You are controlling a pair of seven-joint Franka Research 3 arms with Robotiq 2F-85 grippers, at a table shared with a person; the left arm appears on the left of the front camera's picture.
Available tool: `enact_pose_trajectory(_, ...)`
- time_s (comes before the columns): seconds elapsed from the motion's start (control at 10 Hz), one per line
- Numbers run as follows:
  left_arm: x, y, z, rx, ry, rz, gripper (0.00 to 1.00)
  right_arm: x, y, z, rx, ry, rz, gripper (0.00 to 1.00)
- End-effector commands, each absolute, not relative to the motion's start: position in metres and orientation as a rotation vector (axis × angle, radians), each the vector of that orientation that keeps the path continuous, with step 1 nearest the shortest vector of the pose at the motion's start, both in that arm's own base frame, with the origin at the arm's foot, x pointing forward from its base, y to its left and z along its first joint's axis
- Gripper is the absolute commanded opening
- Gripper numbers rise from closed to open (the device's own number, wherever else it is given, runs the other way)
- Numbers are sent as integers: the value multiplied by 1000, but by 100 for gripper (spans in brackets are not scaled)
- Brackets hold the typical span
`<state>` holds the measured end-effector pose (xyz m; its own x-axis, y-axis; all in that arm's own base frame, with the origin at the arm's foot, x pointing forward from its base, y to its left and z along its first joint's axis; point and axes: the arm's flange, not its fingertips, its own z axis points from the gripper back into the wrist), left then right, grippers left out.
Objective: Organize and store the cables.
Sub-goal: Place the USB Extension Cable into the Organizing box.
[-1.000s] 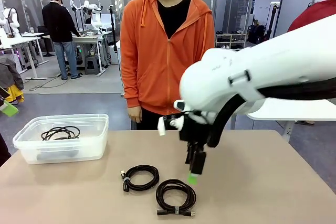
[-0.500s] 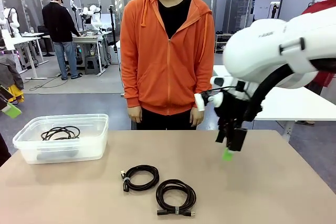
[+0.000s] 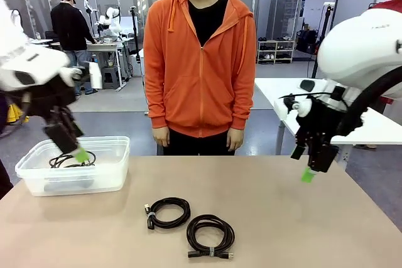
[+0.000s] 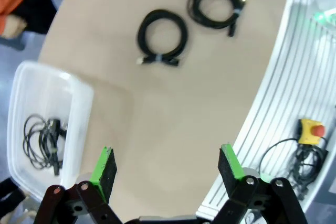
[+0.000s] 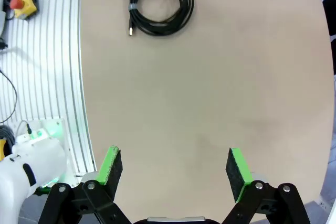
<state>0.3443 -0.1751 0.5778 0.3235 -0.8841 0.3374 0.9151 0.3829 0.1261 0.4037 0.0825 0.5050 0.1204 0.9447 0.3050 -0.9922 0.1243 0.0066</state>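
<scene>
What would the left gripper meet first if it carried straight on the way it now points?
Most likely the bare tabletop: the open left gripper aims just beside the clear bin, short of the two coiled cables, though depth is unclear.

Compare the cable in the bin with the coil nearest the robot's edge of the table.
The bin cable sprawls in loose, thin loops; the near coil is a thicker, tight ring. The bin cable sits inside the clear bin; the near coil lies on the open table. Both are black.
</scene>
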Motion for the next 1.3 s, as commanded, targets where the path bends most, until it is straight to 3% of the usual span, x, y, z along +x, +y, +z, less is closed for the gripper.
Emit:
enact_pose_trajectory(0.0, 373, -219, 574, -138, -311, -1215, 98, 395, 56, 502, 226, -319, 1435, 100)
enact_pose_trajectory(0.4, 372, -302, 528, -48, -194, -1287, 98, 390, 22, 501, 235, -389, 1392, 100)
enact_pose_trajectory(0.6, 358, -313, 518, -75, -199, -1335, 98, 407, 21, 500, 316, -403, 1311, 100)
enact_pose_trajectory(0.7, 346, -307, 526, -64, -257, -1348, 98, 393, 22, 508, 239, -357, 1361, 100)
enact_pose_trajectory(0.8, 360, -316, 514, -92, -179, -1333, 98, 393, 22, 508, 239, -357, 1361, 100)
enact_pose_trajectory(1.2, 358, -316, 516, -89, -185, -1337, 98, 393, 22, 508, 239, -357, 1361, 100)
